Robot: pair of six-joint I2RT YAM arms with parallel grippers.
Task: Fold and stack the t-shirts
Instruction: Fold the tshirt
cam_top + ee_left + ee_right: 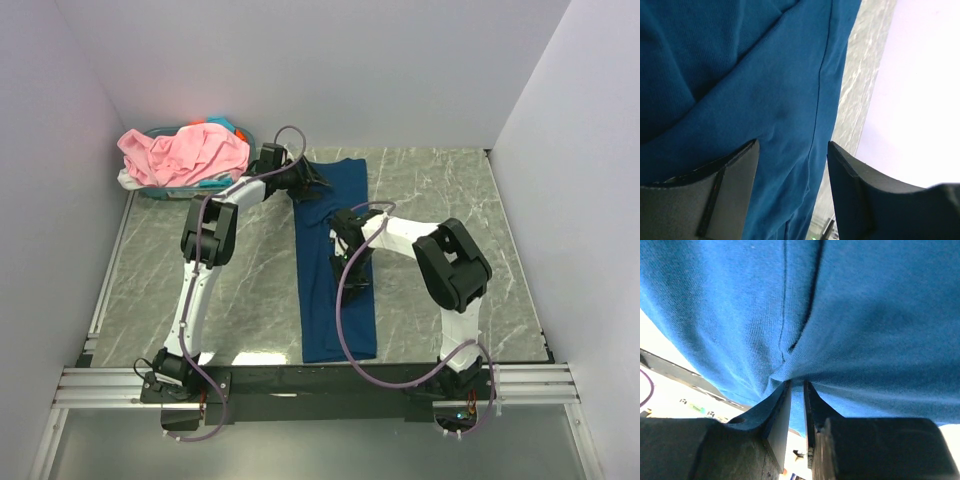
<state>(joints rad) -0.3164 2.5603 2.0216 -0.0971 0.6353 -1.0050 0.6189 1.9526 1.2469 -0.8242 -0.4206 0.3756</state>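
A dark navy blue t-shirt (337, 285) lies folded into a long strip down the middle of the table. My left gripper (308, 187) is at the strip's far left corner. In the left wrist view the left gripper (792, 152) is open, with the blue cloth (765, 85) lying just beyond its fingers. My right gripper (346, 243) is over the middle of the strip. In the right wrist view the right gripper (796, 386) is shut on a pinched fold of the blue cloth (850, 315). A light pink t-shirt (185, 152) is heaped on the basket.
A teal plastic basket (206, 185) stands at the far left corner, with pale cloth under the pink shirt. White walls close the table on the left, back and right. Marbled grey tabletop (440, 200) shows on both sides of the strip.
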